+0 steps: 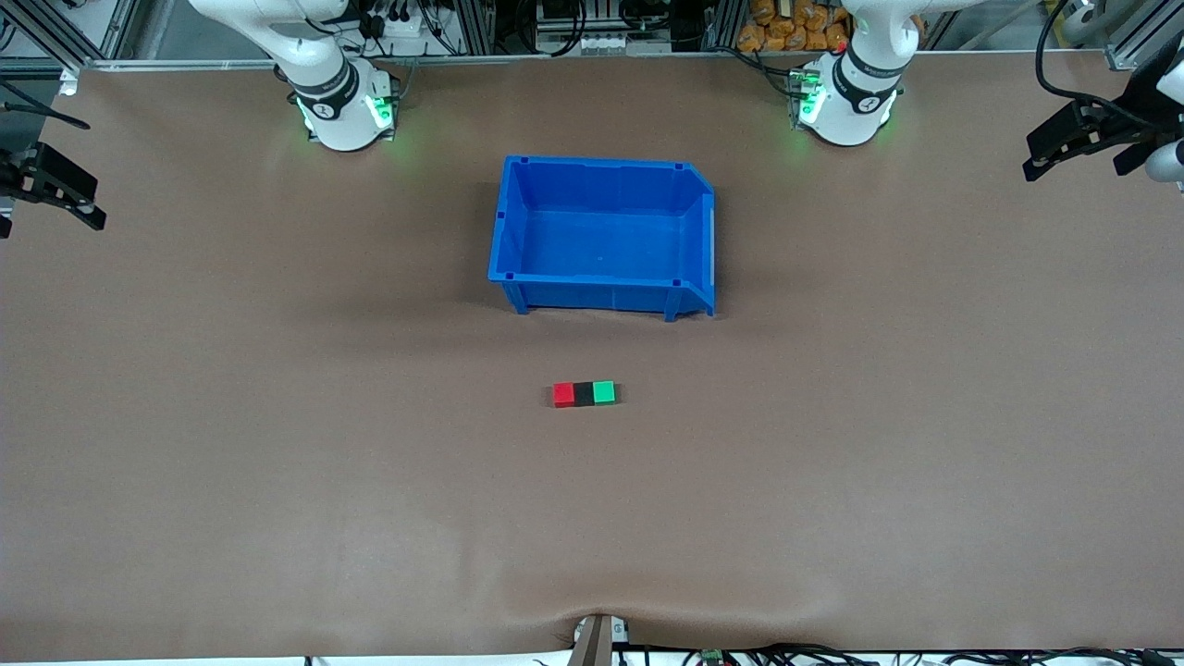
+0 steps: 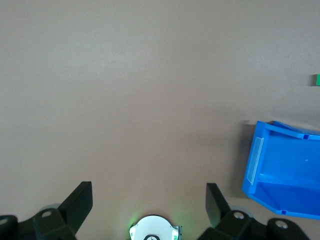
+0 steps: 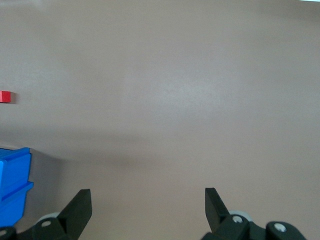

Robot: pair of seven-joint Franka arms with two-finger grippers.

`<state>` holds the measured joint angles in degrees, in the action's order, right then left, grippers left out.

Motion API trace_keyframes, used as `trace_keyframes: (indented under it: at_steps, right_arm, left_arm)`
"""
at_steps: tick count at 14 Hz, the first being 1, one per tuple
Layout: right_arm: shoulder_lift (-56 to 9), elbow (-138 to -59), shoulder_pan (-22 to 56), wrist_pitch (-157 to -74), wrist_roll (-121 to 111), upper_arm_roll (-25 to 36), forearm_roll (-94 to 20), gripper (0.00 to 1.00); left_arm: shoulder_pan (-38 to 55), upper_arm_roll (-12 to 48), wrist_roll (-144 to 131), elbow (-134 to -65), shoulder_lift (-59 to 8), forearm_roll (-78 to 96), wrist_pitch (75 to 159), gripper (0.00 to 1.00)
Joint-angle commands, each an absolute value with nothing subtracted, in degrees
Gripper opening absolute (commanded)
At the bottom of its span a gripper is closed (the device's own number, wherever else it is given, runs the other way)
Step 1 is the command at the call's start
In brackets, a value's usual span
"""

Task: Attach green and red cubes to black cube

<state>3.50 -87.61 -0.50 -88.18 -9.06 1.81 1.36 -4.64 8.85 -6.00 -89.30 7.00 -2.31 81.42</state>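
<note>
Small matte black cube sat on brown bench, red cube and green cube touching its two sides, one row. Blue plastic bin stood farther from front camera, apart from row.

Left gripper and right gripper waited at opposite bench ends, fingers spread, holding nothing.

Left wrist view caught much of bin and green sliver, probably green cube; right wrist view caught red cube and bin corner.

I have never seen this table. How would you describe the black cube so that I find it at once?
Start at the blue bin in the middle of the table. Nearer to the front camera than the bin lies a short row of three small cubes that touch one another. The black cube is the middle one, with the red cube at the right arm's end and the green cube at the left arm's end.
</note>
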Motion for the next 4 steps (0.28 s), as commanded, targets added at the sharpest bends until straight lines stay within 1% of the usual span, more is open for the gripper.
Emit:
trace_keyframes:
  at_steps: [1, 2, 4]
  right_arm:
    - [1.68, -86.66, -0.26, -87.71, -9.14, 1.85, 2.02, 1.00]
    - [-1.64, -86.23, -0.18, -87.11, -9.23, 1.85, 1.76, 1.00]
    - [-2.20, -86.22, -0.61, -87.45, -9.32, 1.85, 1.41, 1.00]
  left_arm:
    - [-4.83, 8.96, -7.90, -87.80, 6.94, -1.06, 80.42, 1.00]
    - [-4.83, 8.96, -8.61, -87.80, 6.94, -1.14, 80.42, 1.00]
    - [-4.83, 8.96, -8.79, -87.80, 6.94, -1.14, 80.42, 1.00]
